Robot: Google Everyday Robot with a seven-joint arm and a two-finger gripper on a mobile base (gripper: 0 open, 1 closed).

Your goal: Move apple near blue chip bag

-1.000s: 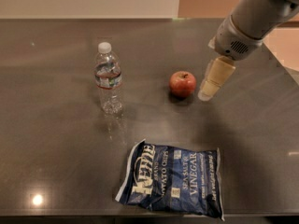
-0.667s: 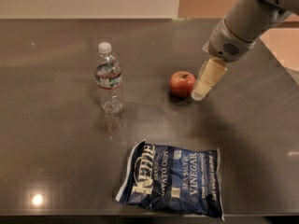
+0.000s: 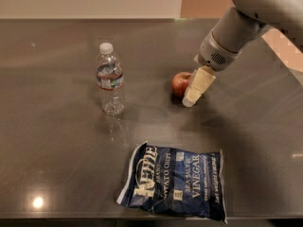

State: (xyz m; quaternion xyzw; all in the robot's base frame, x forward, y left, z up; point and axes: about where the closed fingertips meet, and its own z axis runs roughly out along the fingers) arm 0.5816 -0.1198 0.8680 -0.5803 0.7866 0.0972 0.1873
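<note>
Closing in over the last second, the gripper (image 3: 190, 98) now sits low against the right side of the apple (image 3: 180, 83); before, it hung farther off on that side. Cannot tell whether it is wide, narrow or gripping. Reads as the grasp about to begin, with no carrying yet. Apple: small, round, red with a yellowish patch, resting on the table (image 3: 57, 141). Bottle (image 3: 110, 79) stands left of the apple. Blue chip bag (image 3: 175, 183) lies in front of the apple, well apart.

On the blue chip bag (image 3: 175, 186) we read "Kettle", "Potato Chips" and "Sea Salt & Vinegar" in white letters. The label on the bottle (image 3: 110, 79) we cannot read. The gripper (image 3: 189, 100) is just beside the apple (image 3: 180, 82), on its right.
</note>
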